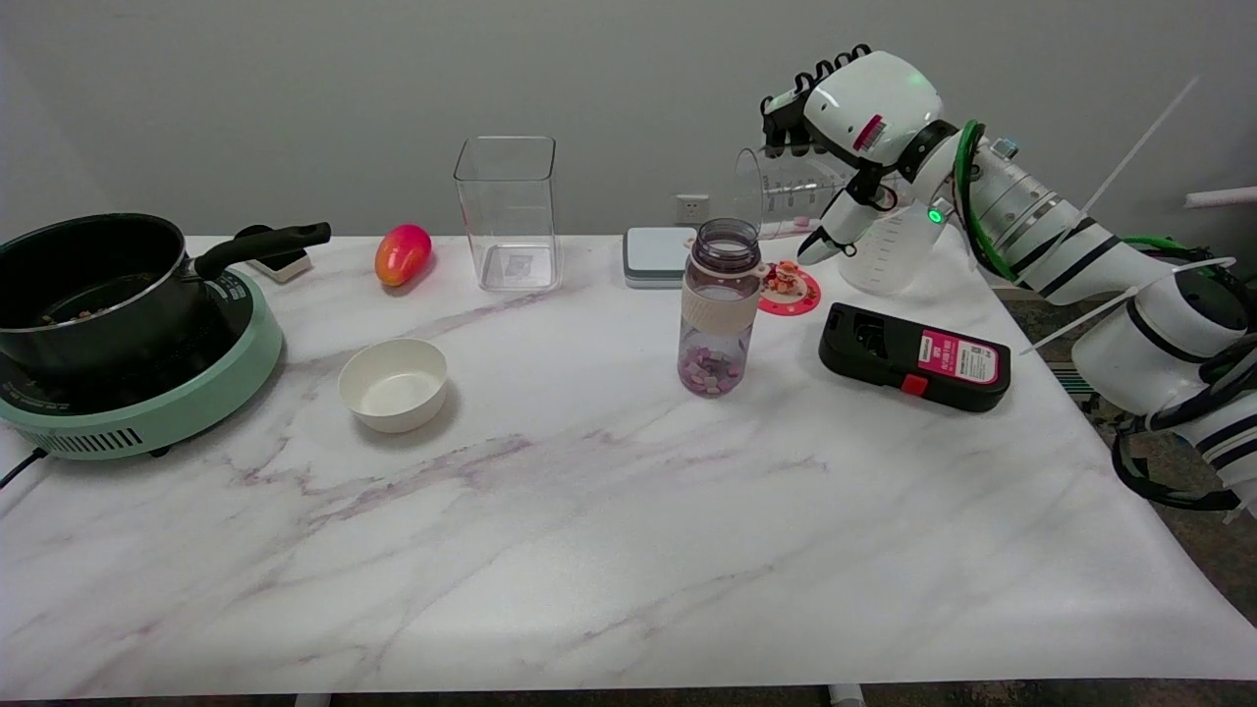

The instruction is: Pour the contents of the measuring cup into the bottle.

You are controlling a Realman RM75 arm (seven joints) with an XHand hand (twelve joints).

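Marble-patterned white table [589,511] fills the view, set against a plain grey wall. At the left edge, a green hotplate [147,393] carries a black pot [88,285]. Toward the back stands a clear square container [508,211], with a red-and-yellow mango [403,254] to its left and a small grey scale [656,255] to its right. A black device with a red label [913,356] lies at the right, and a white bowl [393,384] sits left of centre. The bottle [720,306] stands upright and uncapped near the table's centre, with small pink and white pieces at its bottom. The right hand [845,128] is clamped around the measuring cup [786,191], holding it tipped on its side in the air, mouth toward the bottle and above and to the right of the bottle's opening. One or two pieces appear to remain inside the cup. Judged from this, the pouring step is in hand and near its end. The next move calls for keeping the cup's lip over the narrow bottle neck while tilting further, so the last pieces do not fall onto the table.
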